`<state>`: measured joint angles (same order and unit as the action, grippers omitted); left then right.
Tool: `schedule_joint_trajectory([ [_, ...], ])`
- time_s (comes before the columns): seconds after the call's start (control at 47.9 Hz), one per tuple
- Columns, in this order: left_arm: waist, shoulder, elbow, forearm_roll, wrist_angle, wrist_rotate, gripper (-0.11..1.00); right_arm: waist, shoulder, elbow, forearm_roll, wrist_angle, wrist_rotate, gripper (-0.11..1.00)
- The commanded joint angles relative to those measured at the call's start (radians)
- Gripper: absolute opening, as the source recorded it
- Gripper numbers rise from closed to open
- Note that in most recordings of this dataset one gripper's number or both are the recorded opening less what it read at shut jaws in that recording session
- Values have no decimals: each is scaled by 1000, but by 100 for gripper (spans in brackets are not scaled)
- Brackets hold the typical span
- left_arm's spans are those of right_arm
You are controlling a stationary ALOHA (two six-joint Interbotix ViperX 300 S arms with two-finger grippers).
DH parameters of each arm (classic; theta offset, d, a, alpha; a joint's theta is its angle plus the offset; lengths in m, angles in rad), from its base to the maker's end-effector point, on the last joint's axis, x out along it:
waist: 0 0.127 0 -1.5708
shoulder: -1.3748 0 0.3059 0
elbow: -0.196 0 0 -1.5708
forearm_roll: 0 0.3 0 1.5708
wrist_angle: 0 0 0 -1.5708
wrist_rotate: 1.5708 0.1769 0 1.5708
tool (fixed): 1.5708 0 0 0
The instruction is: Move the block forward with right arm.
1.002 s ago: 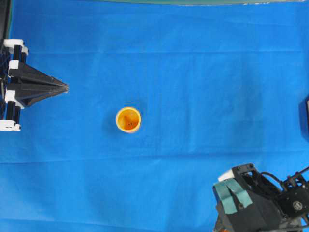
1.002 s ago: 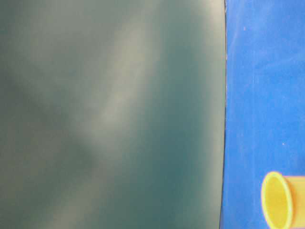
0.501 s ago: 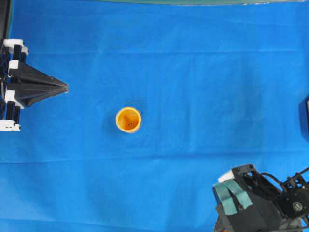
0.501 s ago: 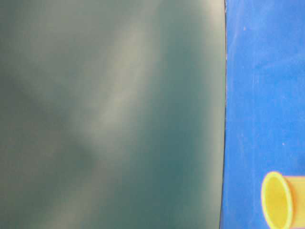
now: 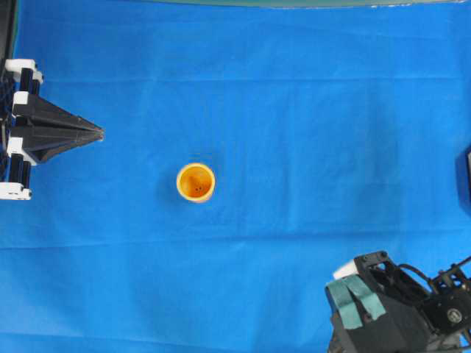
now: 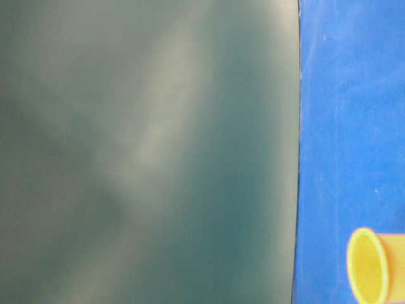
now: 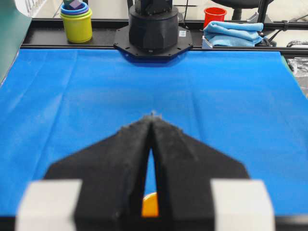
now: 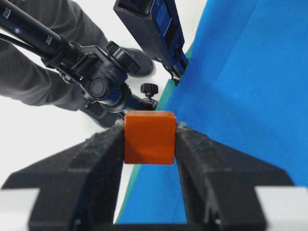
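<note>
Blue cloth-covered counter (image 5: 294, 110), round orange-yellow cup (image 5: 196, 182): unchanged. Right gripper (image 8: 150, 132) remains clamped on small orange cube (image 8: 149, 137) at near-right corner. Left gripper (image 7: 153, 118) together, stationary.

A blue-clothed table (image 5: 309, 110) carries one orange-yellow cup (image 5: 196, 182).

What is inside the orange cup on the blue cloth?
The overhead view shows the cup holding nothing but its orange bottom with small dark spots. The block is not in it; the right gripper holds it. No wall hides the inside.
</note>
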<state>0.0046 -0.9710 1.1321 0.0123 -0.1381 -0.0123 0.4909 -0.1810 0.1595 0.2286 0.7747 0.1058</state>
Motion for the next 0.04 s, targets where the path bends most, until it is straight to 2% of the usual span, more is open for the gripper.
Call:
schedule_joint_trajectory([
  [0.0, 3, 5, -32, 3, -6, -2, 0, 6, -11, -32, 5, -6, 0, 41],
  [0.021, 3, 5, -32, 2, -5, -2, 0, 6, -9, -32, 5, -6, 0, 41],
])
